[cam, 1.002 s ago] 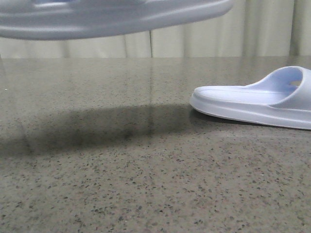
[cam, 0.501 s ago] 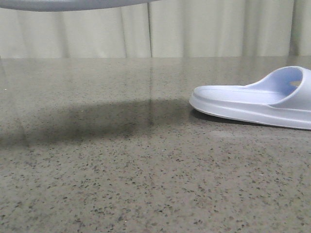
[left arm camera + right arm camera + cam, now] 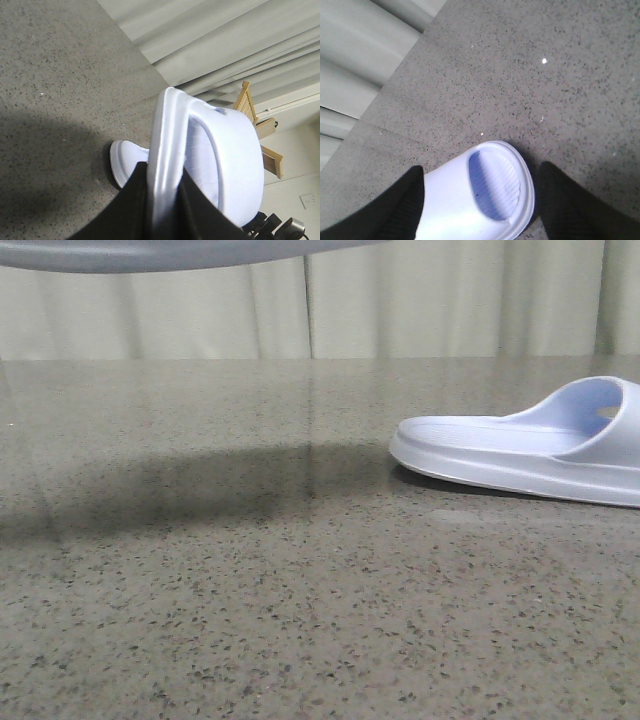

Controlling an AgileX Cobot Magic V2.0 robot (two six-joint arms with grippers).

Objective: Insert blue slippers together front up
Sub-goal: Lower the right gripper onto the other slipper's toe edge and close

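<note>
The left gripper jaws pinch one pale lavender-blue foam slipper by its sole edge, aloft; its twin lies on the speckled grey stone desk between the spread right gripper jaws. Light, springy foam: hold thick sole edges

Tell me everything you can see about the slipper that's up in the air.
The lifted slipper is pale lavender-blue, smooth and foam-like, with a thick sole and one wide arched strap. The left tool is clamped on its sole edge, a dark finger on each side, holding it clear of the speckled table. From the front only its underside edge shows at the top of the picture, with its shadow on the table below. Nothing else touches it; the other slipper lies flat, apart.
</note>
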